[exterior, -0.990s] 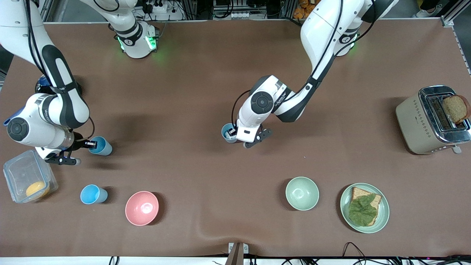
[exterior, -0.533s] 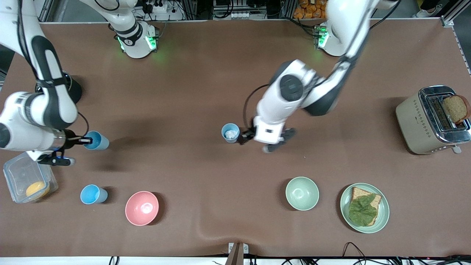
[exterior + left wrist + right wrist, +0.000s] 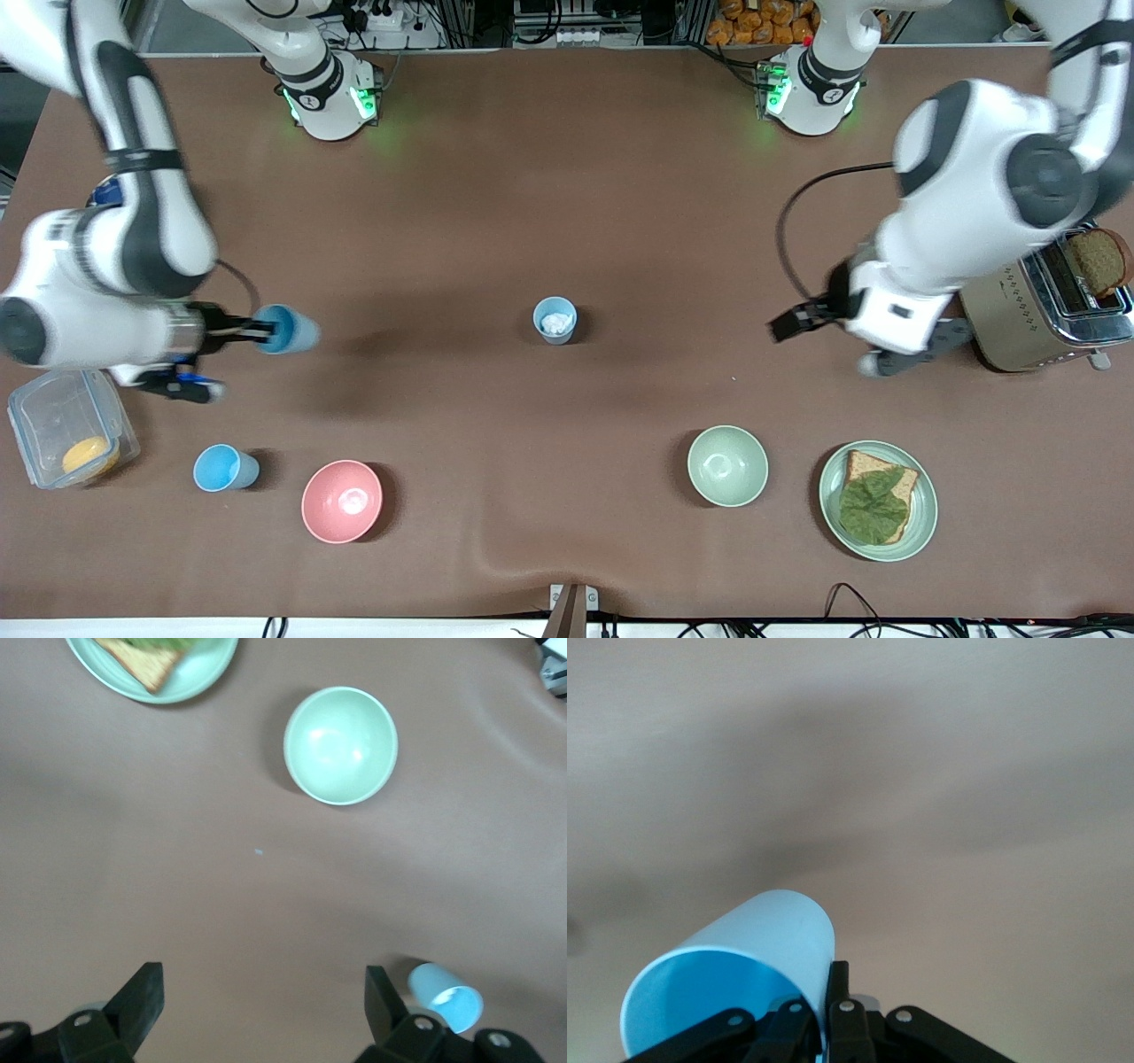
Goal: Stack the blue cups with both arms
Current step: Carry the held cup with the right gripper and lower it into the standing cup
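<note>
left gripper point(image 3: 828, 341) withdrawn toward toaster point(image 3: 1036, 297) — right gripper's cup point(image 3: 288, 329) lifted

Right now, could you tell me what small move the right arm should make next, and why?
Probably carry its held cup on toward the cup at the table's middle. The right gripper grips that cup by its rim, lifted, while the left gripper hangs open near the toaster, leaving the middle cup free.

cups point(image 3: 555, 319): smooth light-blue plastic
surface point(image 3: 496, 204): matt brown, cloth-like
toaster point(image 3: 1036, 292): shiny metal top
bowls point(image 3: 341, 501): glossy
</note>
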Action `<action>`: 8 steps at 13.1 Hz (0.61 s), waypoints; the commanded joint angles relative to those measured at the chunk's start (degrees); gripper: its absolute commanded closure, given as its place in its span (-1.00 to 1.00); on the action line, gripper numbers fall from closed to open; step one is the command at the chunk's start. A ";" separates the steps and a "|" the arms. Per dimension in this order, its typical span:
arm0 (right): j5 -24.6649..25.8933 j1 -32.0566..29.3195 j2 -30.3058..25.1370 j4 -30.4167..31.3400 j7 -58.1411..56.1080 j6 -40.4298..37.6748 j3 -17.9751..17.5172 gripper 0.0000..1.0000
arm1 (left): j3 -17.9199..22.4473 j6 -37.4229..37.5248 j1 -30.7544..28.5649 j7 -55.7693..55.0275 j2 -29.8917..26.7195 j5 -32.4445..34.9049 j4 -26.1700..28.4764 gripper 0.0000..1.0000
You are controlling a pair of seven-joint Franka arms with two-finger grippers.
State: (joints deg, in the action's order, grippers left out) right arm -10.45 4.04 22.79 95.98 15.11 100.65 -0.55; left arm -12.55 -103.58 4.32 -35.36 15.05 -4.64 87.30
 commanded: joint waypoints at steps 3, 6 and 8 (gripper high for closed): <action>-3.70 12.89 -0.73 -4.75 19.93 1.82 0.64 1.00 | -0.46 5.65 -6.07 11.01 -7.83 0.95 2.34 -1.00; -3.35 21.69 -0.03 -5.89 30.55 9.54 0.81 1.00 | -0.90 9.53 -7.22 11.37 -11.52 4.10 1.82 -1.00; -3.00 25.39 2.68 -5.72 36.72 14.90 0.81 1.00 | -1.08 10.32 -7.30 11.28 -12.23 6.21 1.55 -1.00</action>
State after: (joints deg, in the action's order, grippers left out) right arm -13.13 26.69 23.11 90.87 46.89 112.19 -0.70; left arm -12.89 -93.98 -2.40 -24.67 4.74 -0.61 87.48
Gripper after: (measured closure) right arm 0.956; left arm 0.000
